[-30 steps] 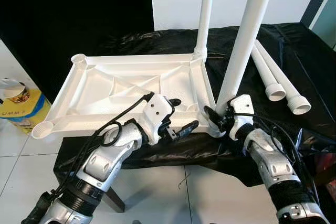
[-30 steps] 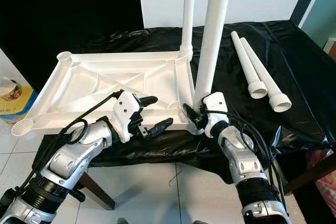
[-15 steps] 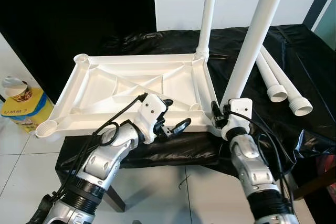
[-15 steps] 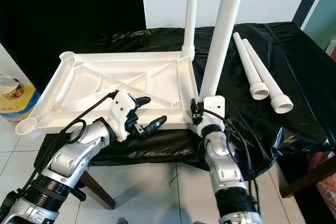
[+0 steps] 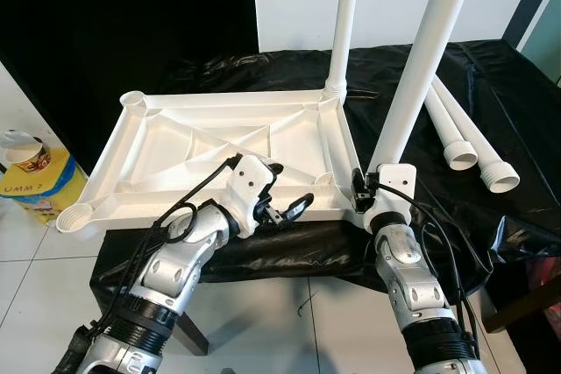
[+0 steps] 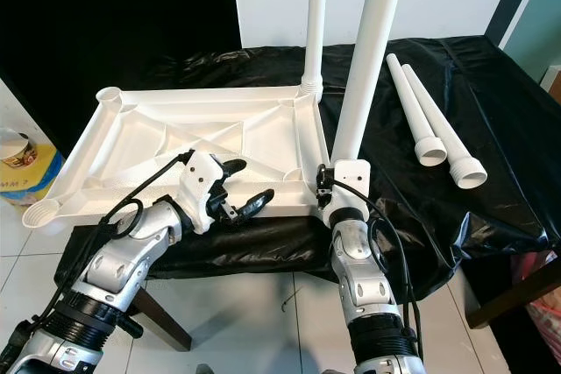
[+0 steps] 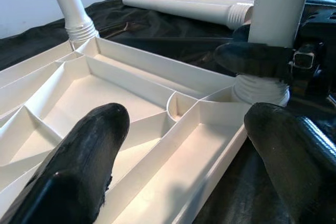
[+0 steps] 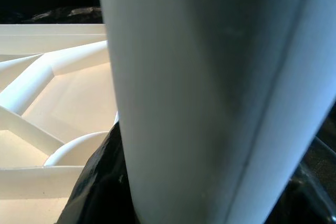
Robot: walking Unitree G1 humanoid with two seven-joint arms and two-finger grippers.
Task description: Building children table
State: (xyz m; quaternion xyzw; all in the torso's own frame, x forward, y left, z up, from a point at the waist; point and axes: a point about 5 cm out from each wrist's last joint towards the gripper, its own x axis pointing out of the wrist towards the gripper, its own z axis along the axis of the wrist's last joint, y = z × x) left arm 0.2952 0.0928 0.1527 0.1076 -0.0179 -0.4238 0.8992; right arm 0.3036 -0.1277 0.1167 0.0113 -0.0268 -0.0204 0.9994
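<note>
Black plastic sheeting (image 5: 491, 111) covers the work table, and on it lies the upturned white tabletop (image 5: 210, 151), ribbed underside showing. Two legs stand upright in its right-hand corner sockets, the far leg (image 5: 341, 24) and the near leg (image 5: 421, 59), while two spare legs (image 5: 465, 133) lie loose on the sheeting further right. My right gripper (image 5: 361, 192) seems clamped around the near leg's base, though the fingers are mostly hidden. My left gripper (image 5: 287, 190) hangs spread over the tabletop's front edge.

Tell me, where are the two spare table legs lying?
The two loose legs lie together on the black cloth at the robot's right, beyond the upturned tabletop.
</note>
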